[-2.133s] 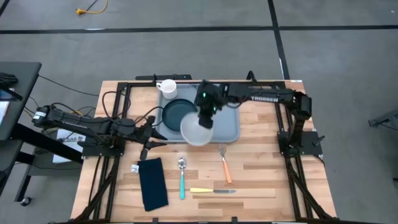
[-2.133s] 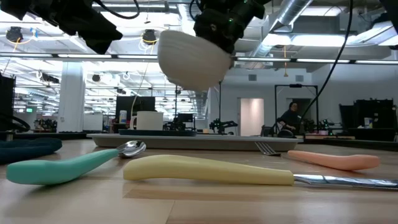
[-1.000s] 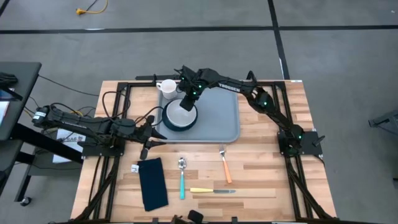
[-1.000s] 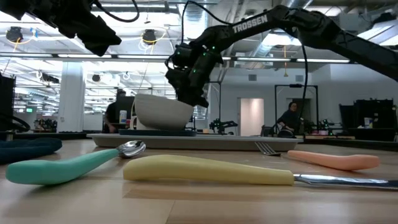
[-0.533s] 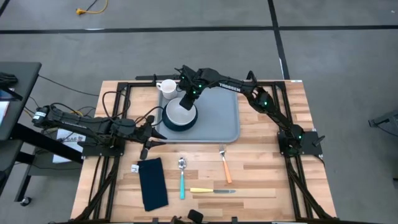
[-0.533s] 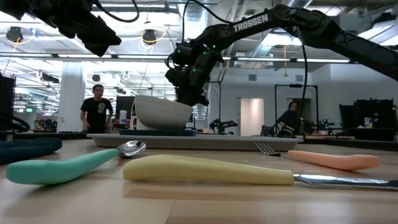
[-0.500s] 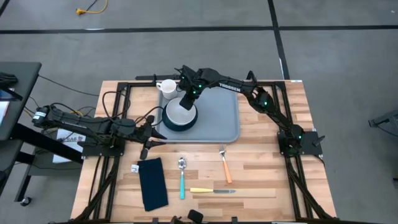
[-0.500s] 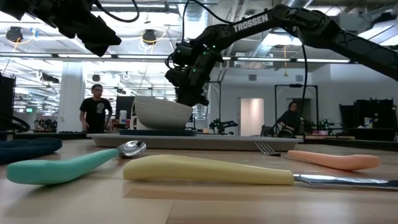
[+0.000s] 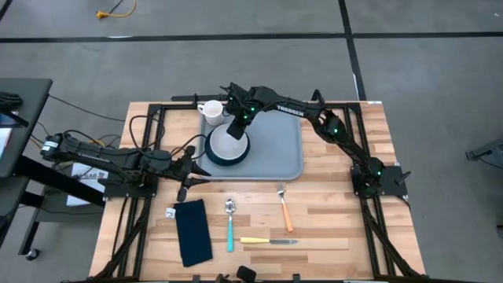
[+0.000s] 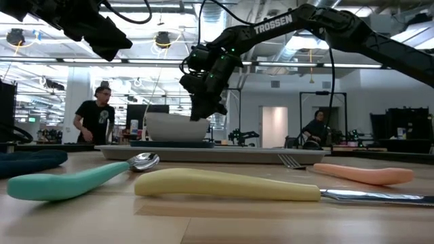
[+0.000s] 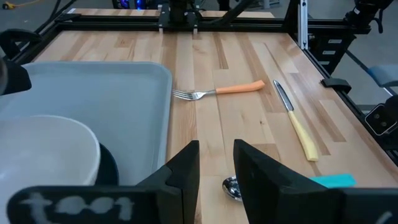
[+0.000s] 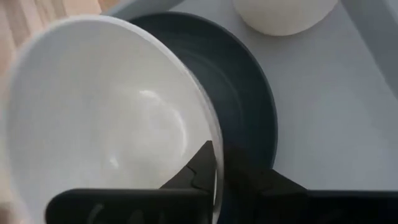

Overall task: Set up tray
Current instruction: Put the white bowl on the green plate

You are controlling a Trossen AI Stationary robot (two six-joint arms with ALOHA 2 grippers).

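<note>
Tray (image 9: 279, 149): large grey-blue rectangle with a low rim, lying at the far middle of the wooden table (image 9: 330, 212). It carries a dark round plate (image 9: 216, 155) at its left end, a white bowl (image 9: 229, 142) seated on that plate, and a white mug (image 9: 211, 111) at its far left corner.

Right gripper (image 9: 234, 126): reaches across the tray to the bowl's far rim. In the right wrist view the two fingers straddle the rim (image 12: 213, 163), one inside and one outside, with only a slight gap, so the jaws read as just loosening from the bowl and not clear of it. In the low view the bowl (image 10: 178, 127) sits level on the plate.

Left gripper (image 9: 191, 174): waits just off the tray's left edge, empty, its jaws parted a little in the left wrist view.

Unplaced items on the near half of the table: fork (image 9: 284, 205) with orange handle, knife (image 9: 269, 240) with yellow handle, spoon (image 9: 229, 222) with teal handle, dark navy napkin (image 9: 192, 231).

Step in hand, as judged: letting go of the bowl. To do it well, the fingers should spread enough that neither pad drags the rim, then rise straight up before swinging away; a sideways exit could tip the bowl or slide it off the plate's centre. The mug stands close behind the wrist, so any retreat should avoid that corner.

Remaining, as judged: cutlery and napkin are not yet placed.
</note>
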